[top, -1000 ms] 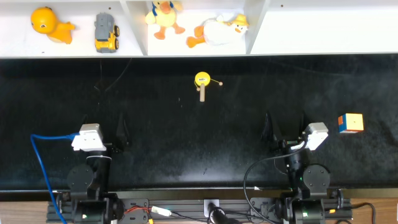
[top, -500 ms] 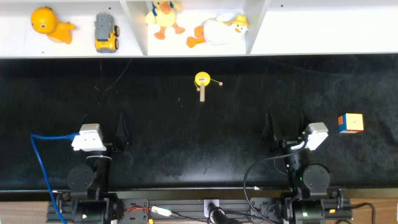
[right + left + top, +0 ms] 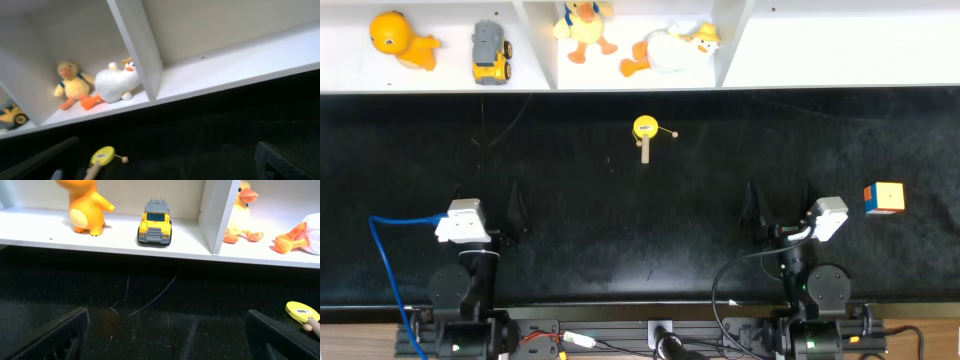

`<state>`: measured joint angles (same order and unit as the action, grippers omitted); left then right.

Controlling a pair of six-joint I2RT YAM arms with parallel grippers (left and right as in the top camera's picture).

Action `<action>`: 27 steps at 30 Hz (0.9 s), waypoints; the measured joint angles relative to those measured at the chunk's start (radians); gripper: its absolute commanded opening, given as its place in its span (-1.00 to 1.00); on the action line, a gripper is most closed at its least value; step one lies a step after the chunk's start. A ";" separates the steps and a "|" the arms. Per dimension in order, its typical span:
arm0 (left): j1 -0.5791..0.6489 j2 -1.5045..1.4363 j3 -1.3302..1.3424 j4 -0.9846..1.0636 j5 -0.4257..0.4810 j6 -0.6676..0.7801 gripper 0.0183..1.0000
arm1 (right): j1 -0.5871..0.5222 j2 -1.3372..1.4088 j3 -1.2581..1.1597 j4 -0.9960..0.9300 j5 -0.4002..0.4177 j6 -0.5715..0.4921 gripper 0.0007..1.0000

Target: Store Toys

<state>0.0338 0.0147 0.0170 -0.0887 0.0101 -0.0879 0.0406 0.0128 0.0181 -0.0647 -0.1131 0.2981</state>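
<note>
Toys lie loose on the black speckled surface (image 3: pixel 570 250): a multicoloured cube (image 3: pixel 884 197) beside the wide-open right hand (image 3: pixel 778 208), the left hand (image 3: pixel 488 205) equally wide and empty, a round yellow drum rattle (image 3: pixel 645 130) with a wooden stick farther out, soft plush ducks (image 3: pixel 585 25) in the white shelf (image 3: pixel 820 40) beyond

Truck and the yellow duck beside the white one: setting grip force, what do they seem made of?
Truck: probably hard moulded plastic, smooth with crisp edges and a slight sheen. Duck: likely plush fabric, matte and fuzzy, with soft floppy feet.
</note>
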 measured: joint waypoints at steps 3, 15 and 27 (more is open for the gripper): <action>0.000 0.000 0.000 0.000 0.000 0.000 1.00 | 0.000 0.000 0.000 0.051 -0.085 0.036 0.99; 0.000 0.000 0.000 0.000 0.000 0.000 1.00 | 0.000 0.291 0.345 -0.315 -0.259 -0.013 1.00; 0.000 0.000 -0.002 0.001 0.000 0.000 1.00 | 0.013 1.005 1.067 -0.781 -0.293 -0.268 0.99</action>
<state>0.0341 0.0147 0.0154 -0.0879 0.0097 -0.0879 0.0540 1.0180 1.0851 -0.8459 -0.4065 0.0299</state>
